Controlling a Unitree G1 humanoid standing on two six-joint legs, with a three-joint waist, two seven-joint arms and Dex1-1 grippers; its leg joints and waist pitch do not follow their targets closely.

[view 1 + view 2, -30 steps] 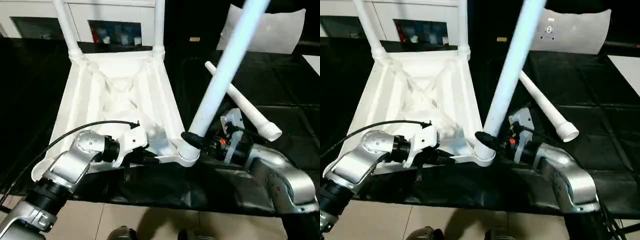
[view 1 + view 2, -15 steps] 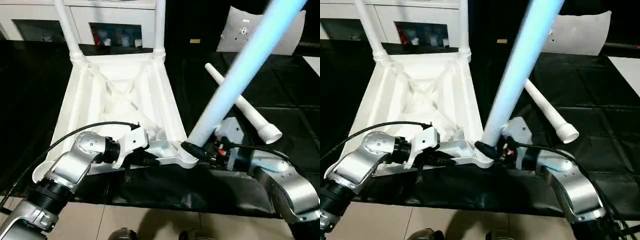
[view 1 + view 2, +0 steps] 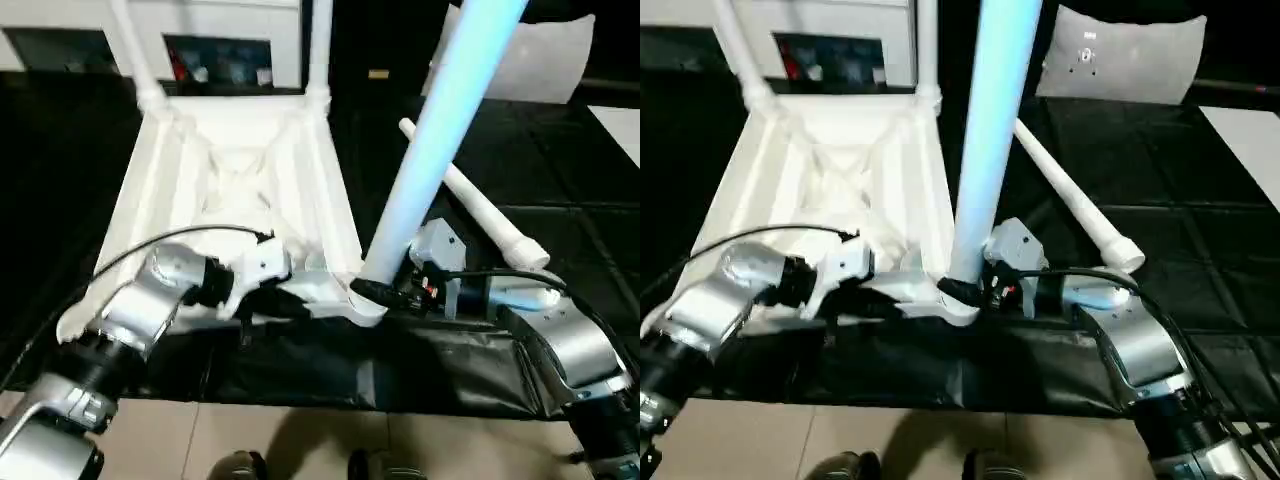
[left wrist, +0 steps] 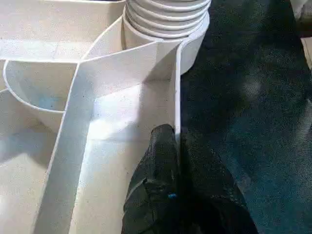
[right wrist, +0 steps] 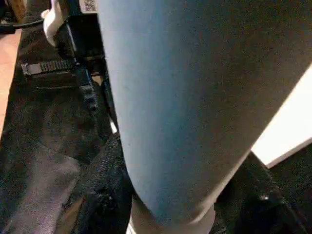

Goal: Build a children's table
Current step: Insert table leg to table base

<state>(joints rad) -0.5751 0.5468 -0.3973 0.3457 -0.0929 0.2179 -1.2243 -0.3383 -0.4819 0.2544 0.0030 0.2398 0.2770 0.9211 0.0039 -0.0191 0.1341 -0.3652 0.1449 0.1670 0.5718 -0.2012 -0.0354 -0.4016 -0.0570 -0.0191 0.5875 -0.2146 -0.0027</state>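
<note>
upright leg (image 3: 430,150) top beyond the frame edge

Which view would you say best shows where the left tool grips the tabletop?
The left wrist view: its black fingers pinch the tabletop's thin edge wall, just below the corner socket. The eye views show the left tool from the side, near that corner, the contact half hidden.

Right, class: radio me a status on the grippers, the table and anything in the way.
Left gripper shut on table top rim. Right gripper holds leg at near corner socket. Spare leg lies beside, clear.
</note>
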